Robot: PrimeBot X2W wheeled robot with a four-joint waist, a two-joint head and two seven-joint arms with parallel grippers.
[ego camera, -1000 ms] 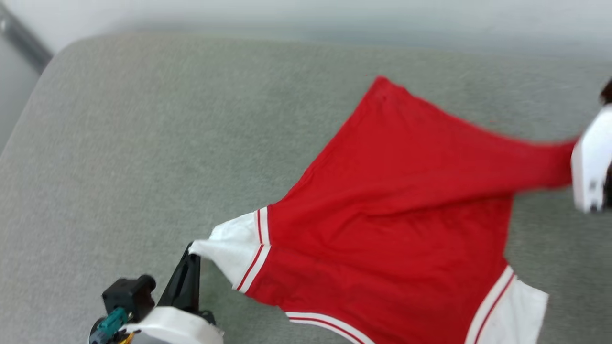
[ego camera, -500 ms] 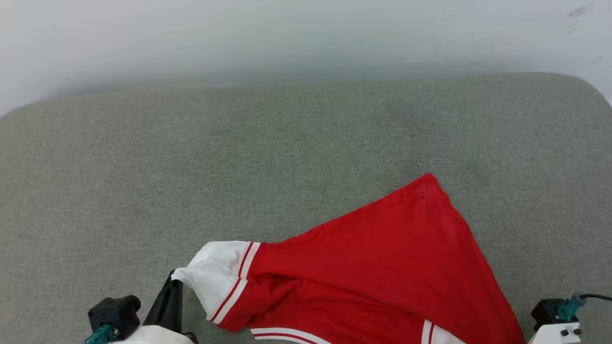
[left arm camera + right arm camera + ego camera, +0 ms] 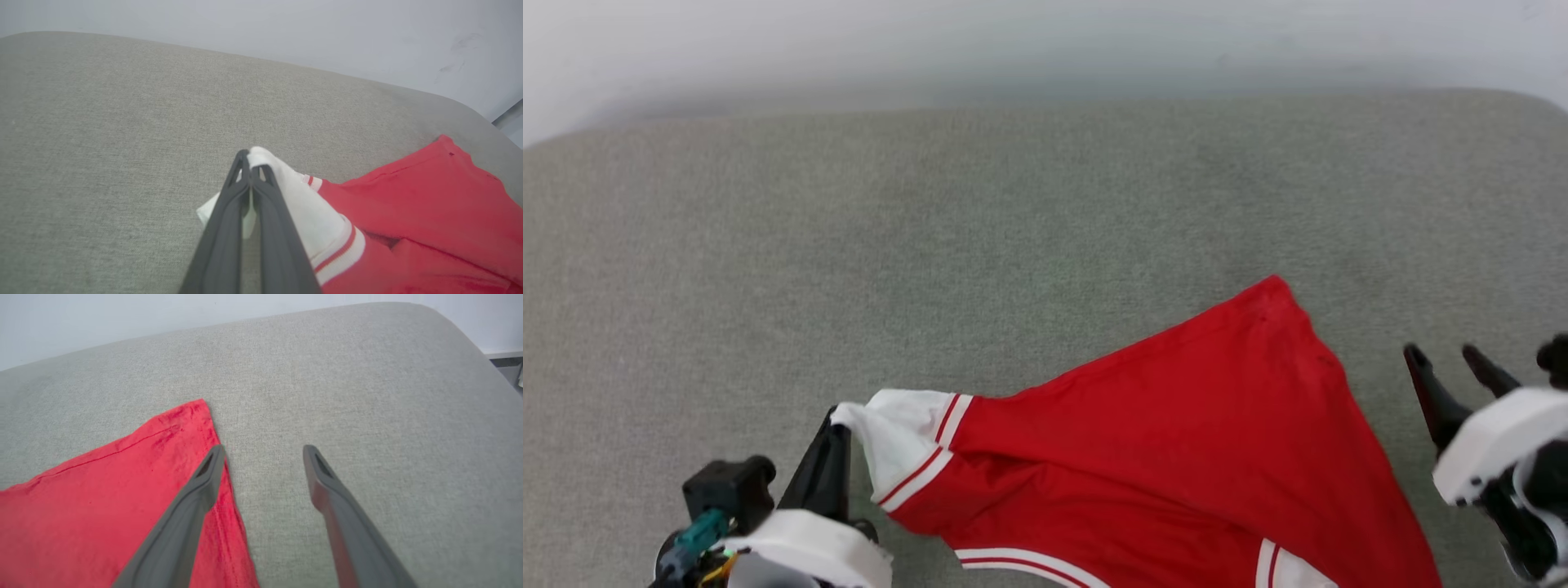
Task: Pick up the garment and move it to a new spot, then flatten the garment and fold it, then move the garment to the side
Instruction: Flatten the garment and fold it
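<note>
Grey-green upholstered surface (image 3: 931, 245) spreads under a pale wall (image 3: 1013, 41). Lower left, the left gripper (image 3: 837, 420) pinches the garment (image 3: 1176, 457) by its white sleeve. At the right edge, the right gripper (image 3: 1443, 356) has its jaws spread apart.

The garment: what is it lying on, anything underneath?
The garment lies on the grey cushion. Its red body hides the surface beneath, so anything under it cannot be seen.
</note>
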